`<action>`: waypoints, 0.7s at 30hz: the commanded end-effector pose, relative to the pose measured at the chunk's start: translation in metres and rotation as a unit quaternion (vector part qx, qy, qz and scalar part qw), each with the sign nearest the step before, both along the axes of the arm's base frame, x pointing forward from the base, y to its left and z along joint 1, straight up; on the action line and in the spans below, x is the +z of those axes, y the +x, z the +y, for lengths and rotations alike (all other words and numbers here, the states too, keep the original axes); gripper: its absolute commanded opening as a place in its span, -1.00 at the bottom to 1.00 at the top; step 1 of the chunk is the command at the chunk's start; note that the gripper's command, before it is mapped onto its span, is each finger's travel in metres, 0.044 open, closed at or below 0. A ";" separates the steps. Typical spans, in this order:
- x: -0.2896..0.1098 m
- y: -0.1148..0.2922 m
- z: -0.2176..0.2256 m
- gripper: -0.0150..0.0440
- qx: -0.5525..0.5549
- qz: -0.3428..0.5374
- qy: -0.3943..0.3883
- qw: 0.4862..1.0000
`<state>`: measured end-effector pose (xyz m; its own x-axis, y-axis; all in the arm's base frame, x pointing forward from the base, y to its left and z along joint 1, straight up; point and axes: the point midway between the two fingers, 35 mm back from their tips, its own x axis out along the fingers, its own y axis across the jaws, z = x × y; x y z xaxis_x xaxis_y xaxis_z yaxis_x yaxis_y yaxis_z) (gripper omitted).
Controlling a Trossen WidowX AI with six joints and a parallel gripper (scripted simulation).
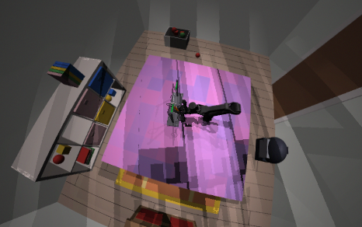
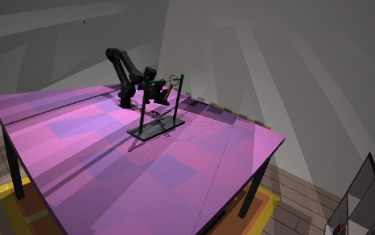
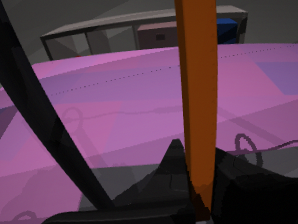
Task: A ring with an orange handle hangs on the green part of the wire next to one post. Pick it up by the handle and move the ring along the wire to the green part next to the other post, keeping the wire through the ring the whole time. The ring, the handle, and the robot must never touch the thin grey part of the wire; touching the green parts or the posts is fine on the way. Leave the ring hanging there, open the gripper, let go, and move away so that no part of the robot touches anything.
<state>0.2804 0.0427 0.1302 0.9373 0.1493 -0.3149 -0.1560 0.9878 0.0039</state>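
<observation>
The black pincer [image 2: 164,93] is clenched on the long orange handle [image 2: 169,89], its thin grey ring [image 2: 174,78] close by the right-hand dark post [image 2: 178,101] on the purple table [image 2: 169,177]. Which post is the goal I cannot tell; release and retreat remain.

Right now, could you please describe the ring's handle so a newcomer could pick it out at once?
On the purple table stands a dark base with two thin black posts. Near the farther post, the gripper is shut on the handle, which slants down from a small ring. It is the only orange piece there.
</observation>
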 end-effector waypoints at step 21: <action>-0.003 -0.002 0.018 -1.00 -0.001 -0.006 0.005 1.000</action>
<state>0.2786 0.0606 0.1318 0.9428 0.1538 -0.2957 -0.1588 0.9873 0.0074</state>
